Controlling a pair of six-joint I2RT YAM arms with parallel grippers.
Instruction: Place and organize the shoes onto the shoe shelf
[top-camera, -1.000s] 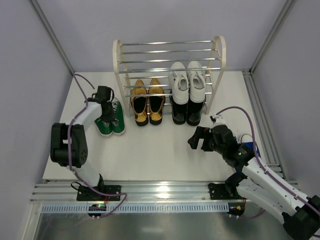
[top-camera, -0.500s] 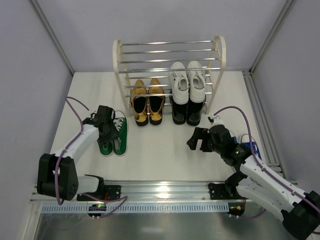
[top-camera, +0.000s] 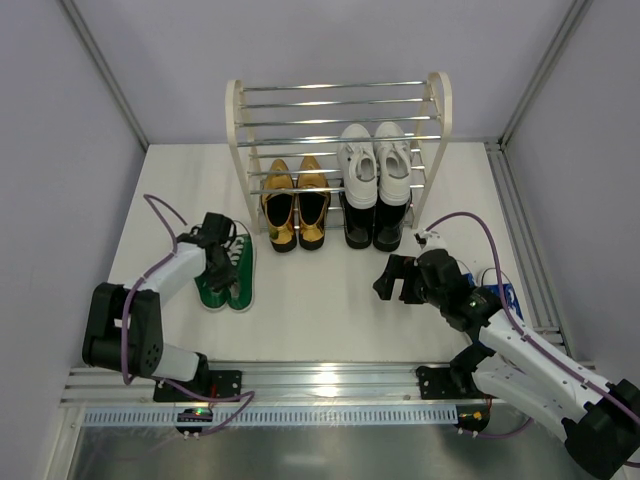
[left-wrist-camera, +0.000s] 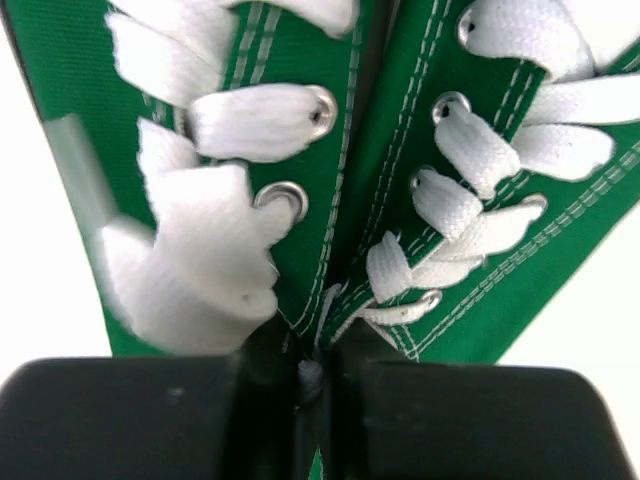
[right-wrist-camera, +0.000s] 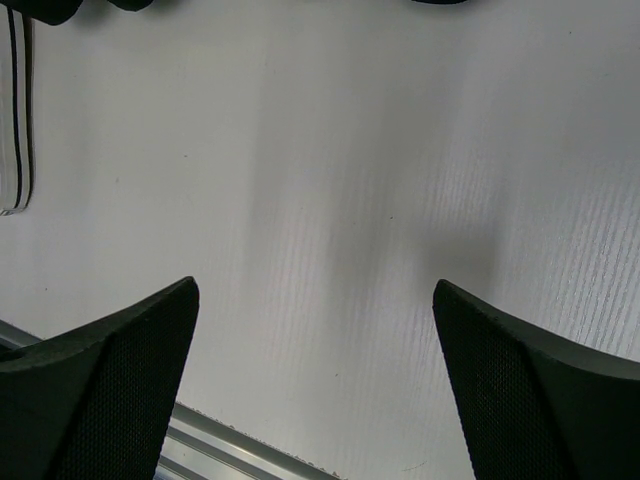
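Observation:
The green canvas sneakers (top-camera: 231, 277) lie side by side on the white table, left of the shoe shelf (top-camera: 238, 140). My left gripper (top-camera: 213, 258) is shut on their inner edges; in the left wrist view the gripper (left-wrist-camera: 315, 375) pinches the green canvas (left-wrist-camera: 340, 160) of both shoes together. Gold loafers (top-camera: 296, 205) and black dress shoes (top-camera: 374, 225) sit on the shelf's lowest tier, white sneakers (top-camera: 376, 158) on the tier above the black pair. My right gripper (top-camera: 399, 279) is open and empty over bare table (right-wrist-camera: 330, 180). A bit of a blue sneaker (top-camera: 503, 293) shows behind the right arm.
The shelf's top tier rods (top-camera: 340, 100) hold nothing. Grey walls close in on the left and right. A metal rail (top-camera: 320, 378) runs along the near table edge and also shows in the right wrist view (right-wrist-camera: 230, 440).
My left gripper has dragged the green sneakers toward the near edge, away from the shelf, and its elbow has swung. The right arm has barely moved.

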